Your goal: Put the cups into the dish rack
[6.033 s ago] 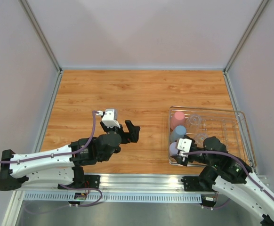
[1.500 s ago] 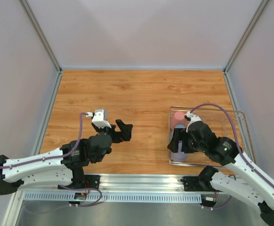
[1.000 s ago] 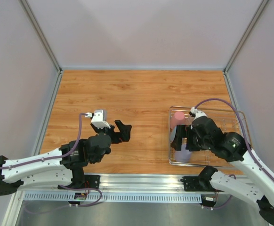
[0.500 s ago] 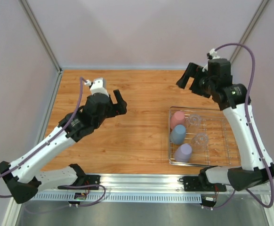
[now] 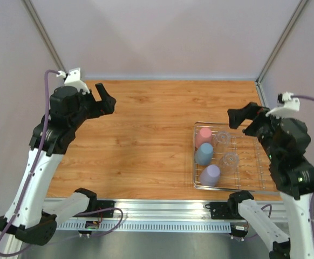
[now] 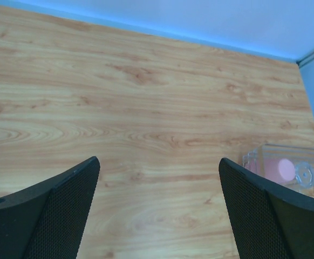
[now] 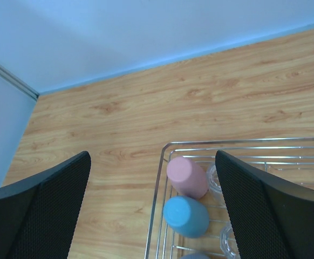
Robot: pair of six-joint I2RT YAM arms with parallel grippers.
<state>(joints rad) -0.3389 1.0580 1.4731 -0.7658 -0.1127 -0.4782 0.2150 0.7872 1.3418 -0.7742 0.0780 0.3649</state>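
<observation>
The silver wire dish rack lies on the right of the wooden table. In it, upside down, stand a pink cup, a blue cup and a lavender cup, with two clear glass cups beside them. My right gripper hangs open and empty high above the rack's far side. In its wrist view the pink cup and blue cup show far below the right gripper. My left gripper is open and empty, raised over the table's far left.
Grey walls with metal corner posts close the table on three sides. The left wrist view shows bare wood under the left gripper, with the rack's corner and the pink cup at its right edge.
Both arms have risen. The right gripper left the rack's near side and now hangs high above it. The left gripper swung to the far left. The lavender cup has shifted slightly to the right; the other cups have not moved.
</observation>
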